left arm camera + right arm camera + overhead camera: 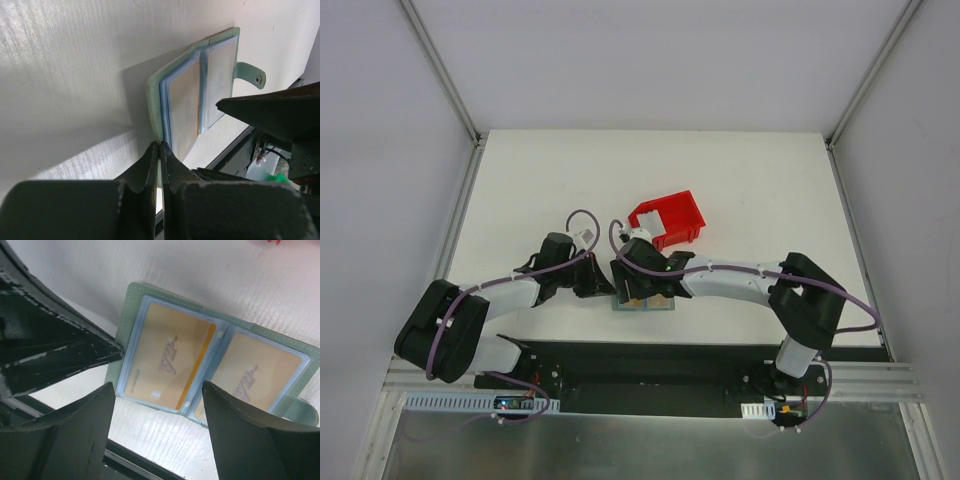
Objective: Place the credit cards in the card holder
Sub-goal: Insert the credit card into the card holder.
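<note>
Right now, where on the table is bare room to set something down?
Free: the far table beyond the red bin, and the patch right of it. Crowded: the near middle, where the left gripper and right gripper meet at the card holder.

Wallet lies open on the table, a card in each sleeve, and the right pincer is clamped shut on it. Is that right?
No. The right pincer is open, spread wide over the wallet without gripping it; the right wrist view shows this. The wallet does lie open on the table, a card in each sleeve.
</note>
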Action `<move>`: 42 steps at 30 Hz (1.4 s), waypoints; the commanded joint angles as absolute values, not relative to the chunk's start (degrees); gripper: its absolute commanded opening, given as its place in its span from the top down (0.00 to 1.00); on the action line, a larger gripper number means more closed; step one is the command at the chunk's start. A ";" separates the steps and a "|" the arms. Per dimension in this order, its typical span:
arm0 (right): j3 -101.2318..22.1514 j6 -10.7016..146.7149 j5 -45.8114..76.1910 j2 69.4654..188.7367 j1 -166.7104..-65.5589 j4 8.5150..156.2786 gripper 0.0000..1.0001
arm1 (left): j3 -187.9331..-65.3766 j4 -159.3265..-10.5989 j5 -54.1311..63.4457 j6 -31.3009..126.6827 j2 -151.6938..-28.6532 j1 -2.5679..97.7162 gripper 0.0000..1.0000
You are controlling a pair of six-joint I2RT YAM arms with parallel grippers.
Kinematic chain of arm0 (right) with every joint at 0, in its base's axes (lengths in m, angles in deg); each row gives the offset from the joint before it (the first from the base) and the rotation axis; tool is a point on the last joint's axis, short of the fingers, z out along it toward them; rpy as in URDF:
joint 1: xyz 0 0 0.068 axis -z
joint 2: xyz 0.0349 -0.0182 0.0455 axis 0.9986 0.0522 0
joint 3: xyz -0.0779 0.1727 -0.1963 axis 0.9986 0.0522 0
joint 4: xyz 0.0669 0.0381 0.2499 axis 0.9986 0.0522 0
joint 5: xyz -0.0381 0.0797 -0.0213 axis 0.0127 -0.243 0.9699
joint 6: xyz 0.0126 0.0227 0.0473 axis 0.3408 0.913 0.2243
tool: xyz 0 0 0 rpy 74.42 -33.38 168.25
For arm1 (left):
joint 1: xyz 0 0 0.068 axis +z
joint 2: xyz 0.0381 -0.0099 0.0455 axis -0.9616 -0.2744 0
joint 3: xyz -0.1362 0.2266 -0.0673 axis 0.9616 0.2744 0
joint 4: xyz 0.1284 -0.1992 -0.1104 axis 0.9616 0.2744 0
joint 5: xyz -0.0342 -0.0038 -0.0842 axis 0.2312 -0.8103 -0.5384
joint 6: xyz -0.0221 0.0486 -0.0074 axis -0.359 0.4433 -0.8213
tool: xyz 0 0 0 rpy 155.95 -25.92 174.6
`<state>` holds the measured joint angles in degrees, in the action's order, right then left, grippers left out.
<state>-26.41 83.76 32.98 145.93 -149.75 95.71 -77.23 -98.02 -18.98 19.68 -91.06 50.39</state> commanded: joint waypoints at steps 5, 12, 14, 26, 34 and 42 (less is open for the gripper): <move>-29.65 82.99 34.17 150.32 -150.03 97.88 0.27 | -76.81 -97.27 -18.72 19.46 -89.21 50.08 1.00; -29.91 83.16 33.99 150.24 -150.20 98.15 0.27 | -76.99 -97.27 -19.16 19.54 -89.21 50.08 1.00; -29.47 83.25 34.25 148.92 -150.38 97.19 0.27 | -76.72 -97.27 -18.90 19.46 -89.04 50.08 1.00; -33.08 82.64 40.06 152.70 -152.48 101.94 0.23 | -77.07 -97.36 -18.99 19.46 -89.30 50.08 1.00; -32.72 82.73 39.88 153.13 -152.57 100.78 0.22 | -76.72 -97.36 -18.72 19.28 -89.12 50.08 1.00; -33.95 83.08 44.01 153.58 -152.57 105.79 0.26 | -76.55 -97.36 -18.63 19.54 -88.95 50.08 1.00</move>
